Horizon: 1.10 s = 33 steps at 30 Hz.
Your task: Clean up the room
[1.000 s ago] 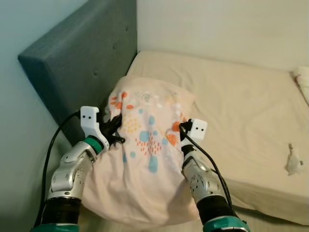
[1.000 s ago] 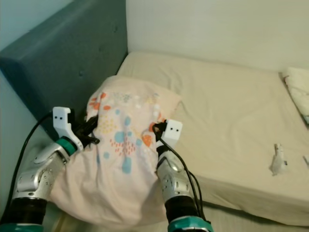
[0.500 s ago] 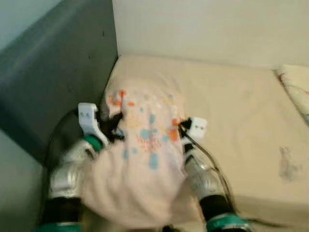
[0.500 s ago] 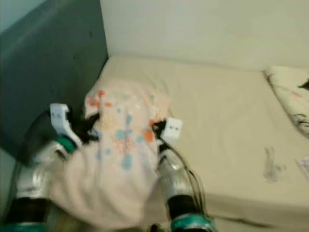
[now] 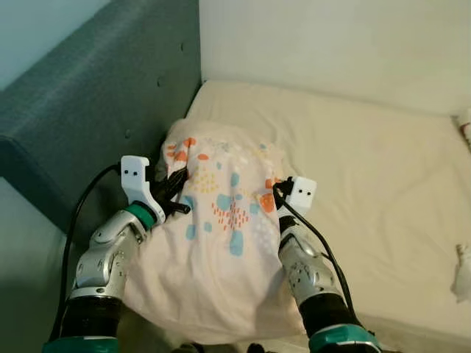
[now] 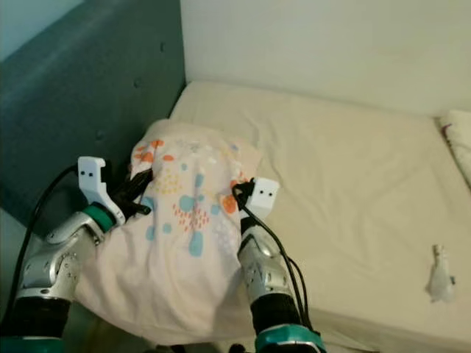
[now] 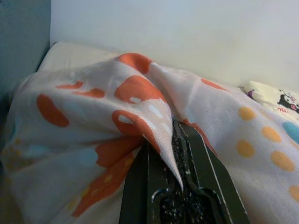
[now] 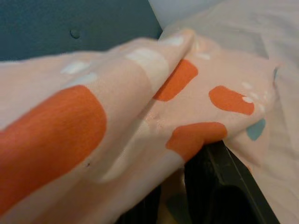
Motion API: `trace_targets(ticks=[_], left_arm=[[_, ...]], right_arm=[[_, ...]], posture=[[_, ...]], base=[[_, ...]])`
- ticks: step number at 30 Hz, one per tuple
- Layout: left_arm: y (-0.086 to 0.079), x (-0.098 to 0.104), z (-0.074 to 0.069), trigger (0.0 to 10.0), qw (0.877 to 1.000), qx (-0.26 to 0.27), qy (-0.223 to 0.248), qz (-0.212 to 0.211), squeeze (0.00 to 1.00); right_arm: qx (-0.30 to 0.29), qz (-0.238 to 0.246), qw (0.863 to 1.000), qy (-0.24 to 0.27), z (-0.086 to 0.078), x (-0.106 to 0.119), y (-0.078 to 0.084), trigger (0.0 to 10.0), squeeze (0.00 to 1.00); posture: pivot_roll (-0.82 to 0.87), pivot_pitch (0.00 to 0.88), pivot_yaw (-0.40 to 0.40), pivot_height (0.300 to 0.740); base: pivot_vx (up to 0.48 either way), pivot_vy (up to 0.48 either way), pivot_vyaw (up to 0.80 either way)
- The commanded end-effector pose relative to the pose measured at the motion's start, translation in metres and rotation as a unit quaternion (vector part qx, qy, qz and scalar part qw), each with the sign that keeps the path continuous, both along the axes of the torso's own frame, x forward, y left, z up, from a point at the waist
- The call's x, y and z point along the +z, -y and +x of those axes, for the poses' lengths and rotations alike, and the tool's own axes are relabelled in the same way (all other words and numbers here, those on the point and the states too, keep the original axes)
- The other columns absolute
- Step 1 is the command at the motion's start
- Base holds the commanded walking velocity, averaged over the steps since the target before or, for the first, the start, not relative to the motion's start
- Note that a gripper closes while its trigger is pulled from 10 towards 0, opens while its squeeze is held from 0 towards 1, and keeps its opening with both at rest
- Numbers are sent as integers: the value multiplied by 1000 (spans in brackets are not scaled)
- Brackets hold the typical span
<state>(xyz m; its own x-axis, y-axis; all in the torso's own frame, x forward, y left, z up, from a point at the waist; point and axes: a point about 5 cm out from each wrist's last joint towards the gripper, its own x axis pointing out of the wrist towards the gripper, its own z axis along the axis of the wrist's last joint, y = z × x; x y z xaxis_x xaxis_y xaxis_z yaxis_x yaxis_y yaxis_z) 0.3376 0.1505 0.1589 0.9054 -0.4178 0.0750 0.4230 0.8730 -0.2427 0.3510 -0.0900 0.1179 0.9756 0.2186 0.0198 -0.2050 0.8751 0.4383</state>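
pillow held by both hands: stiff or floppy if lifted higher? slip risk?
Likely floppy: the pillow sags between the left hand and right hand. Probably light. Slip risk seems modest, since each hand pinches bunched cover fabric, though the filling may shift.

Beige bed [image 5: 368, 169], patterned pillow [image 5: 221, 235] on it, perhaps a crumpled tissue [image 6: 439, 273]

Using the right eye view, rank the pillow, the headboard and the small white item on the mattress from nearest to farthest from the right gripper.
1. Pillow: held in the right gripper.
2. Headboard: to the robot's left, past the pillow.
3. Small white item: far right, on the mattress.
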Motion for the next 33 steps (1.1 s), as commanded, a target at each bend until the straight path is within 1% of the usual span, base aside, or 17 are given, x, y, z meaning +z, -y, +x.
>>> trace_targets(ticks=[1,3,8,15,17,20,27,33], left_arm=[[12,7,4,10000,1000,-14,19,1,0],[12,8,5,10000,1000,-9,20,1,0],[13,5,6,10000,1000,-11,12,16,0],[9,2,5,10000,1000,-3,11,26,0],[8,-1,3,10000,1000,-1,8,18,0],[11,-5,1,10000,1000,-4,5,19,0],[14,-8,2,10000,1000,-2,2,18,0],[13,-8,4,10000,1000,2,3,19,0]], right_arm=[[23,17,999,16,-3,6,-20,10000,0],[24,15,999,15,-3,6,-20,10000,0],[13,17,1000,12,-1,7,-16,10000,0],[13,19,1000,12,-3,6,-18,10000,0],[17,17,1000,16,-4,7,-18,10000,0],[11,19,1000,16,-3,8,-14,10000,0],[12,14,1000,15,-5,7,-11,10000,0],[15,9,1000,12,-5,6,-8,10000,0]], posture=[[187,135,71,740],[187,135,71,740],[183,131,70,740],[174,122,53,730],[164,123,61,715],[161,128,57,700],[143,133,36,670],[135,142,25,645]], base=[[0,0,0],[0,0,0],[0,0,0],[0,0,0],[0,0,0],[0,0,0],[0,0,0],[0,0,0]])
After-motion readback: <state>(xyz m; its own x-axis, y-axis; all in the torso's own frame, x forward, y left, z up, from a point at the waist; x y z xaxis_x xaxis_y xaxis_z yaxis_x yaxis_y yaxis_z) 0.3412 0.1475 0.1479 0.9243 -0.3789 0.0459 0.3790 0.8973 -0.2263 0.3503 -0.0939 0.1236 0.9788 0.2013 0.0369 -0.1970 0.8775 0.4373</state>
